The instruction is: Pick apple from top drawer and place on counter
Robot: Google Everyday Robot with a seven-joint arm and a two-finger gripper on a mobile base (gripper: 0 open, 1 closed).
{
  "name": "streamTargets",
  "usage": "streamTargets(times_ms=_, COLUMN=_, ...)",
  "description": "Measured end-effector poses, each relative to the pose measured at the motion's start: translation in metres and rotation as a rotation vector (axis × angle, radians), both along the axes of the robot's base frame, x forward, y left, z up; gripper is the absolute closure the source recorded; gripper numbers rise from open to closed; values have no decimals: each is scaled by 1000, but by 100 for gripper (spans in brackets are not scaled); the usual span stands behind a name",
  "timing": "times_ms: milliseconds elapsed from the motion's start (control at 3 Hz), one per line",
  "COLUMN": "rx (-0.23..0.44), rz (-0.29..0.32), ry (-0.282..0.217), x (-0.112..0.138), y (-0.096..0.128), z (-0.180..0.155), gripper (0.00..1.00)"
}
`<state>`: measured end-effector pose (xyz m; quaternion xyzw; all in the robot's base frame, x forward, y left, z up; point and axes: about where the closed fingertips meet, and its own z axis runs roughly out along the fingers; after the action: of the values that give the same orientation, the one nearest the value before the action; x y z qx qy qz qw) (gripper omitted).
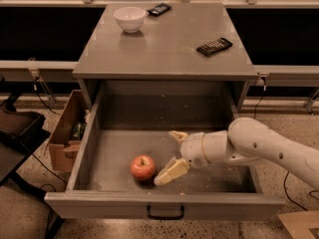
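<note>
The red apple [142, 167] lies on the speckled floor of the open top drawer [209, 178], near the front left. My gripper [169, 156] is inside the drawer just right of the apple, open, with one cream finger low next to the apple and the other higher behind it. It holds nothing. The white arm reaches in from the right. The grey counter [164, 49] lies above the drawer.
A white bowl [129, 19] stands on the counter at the back left. A dark phone-like object [159, 8] and a black remote [214, 46] also lie on it. A cardboard box [67, 133] sits on the floor left of the cabinet. The drawer's black handle [165, 214] faces front.
</note>
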<state>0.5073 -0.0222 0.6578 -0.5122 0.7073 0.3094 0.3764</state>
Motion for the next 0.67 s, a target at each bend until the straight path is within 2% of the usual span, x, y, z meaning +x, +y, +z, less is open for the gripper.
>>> streamTargets(times_ms=333, rx=91, rz=65, ry=-23, x=0, y=25, z=2, gripper=0)
streamTargets(times_ms=667, rx=129, rz=128, ry=-57, x=-4, y=46, z=-4, gripper=0)
